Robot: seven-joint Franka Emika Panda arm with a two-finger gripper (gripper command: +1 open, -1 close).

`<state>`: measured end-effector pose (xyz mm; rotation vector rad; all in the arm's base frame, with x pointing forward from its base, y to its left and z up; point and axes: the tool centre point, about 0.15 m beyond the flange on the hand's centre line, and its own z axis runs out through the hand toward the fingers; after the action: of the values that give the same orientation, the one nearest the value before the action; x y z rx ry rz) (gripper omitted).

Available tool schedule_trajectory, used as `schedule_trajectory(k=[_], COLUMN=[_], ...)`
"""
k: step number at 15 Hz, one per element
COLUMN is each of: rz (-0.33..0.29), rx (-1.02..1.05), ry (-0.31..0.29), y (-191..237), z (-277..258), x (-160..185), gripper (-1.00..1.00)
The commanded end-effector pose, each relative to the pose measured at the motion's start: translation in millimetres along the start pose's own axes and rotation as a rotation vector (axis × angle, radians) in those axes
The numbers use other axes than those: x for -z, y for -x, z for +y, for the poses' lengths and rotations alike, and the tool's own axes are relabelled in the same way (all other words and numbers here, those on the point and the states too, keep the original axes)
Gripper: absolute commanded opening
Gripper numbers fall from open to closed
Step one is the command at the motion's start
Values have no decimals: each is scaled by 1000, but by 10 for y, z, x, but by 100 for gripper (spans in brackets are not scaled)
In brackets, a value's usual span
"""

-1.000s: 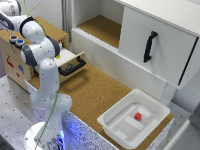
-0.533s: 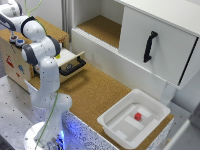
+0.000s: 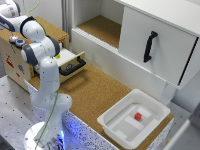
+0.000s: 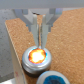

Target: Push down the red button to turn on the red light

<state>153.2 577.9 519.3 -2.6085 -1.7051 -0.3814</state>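
The pincer (image 4: 42,31), its fingers drawn narrow together and holding nothing, stands right on the red button (image 4: 38,55), which glows orange-red directly under its tips beside the blue button (image 4: 54,79), so I judge the pressing nearly done, only lifting remains.

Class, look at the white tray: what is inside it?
A small red block lies on the floor of the white tray, alone, near its middle. Nothing else shows inside; the near rim hides a thin strip of floor.
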Motion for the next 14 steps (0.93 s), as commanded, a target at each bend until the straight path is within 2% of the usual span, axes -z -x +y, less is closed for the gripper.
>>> schedule_trajectory(k=[1,2,3,5,9,14], rz=[-55,-58,-61,-73,-52,-22], rx=[-52,-82,-109,-150,-198,-213], ry=[12,-31,-48,-41,-31,-64], y=[11,62,117,255,640,1262], z=[200,278,335,437,785,1502], x=[-1,-88,-142,-130,-52,-82], gripper=[100,100,100,100,100,100])
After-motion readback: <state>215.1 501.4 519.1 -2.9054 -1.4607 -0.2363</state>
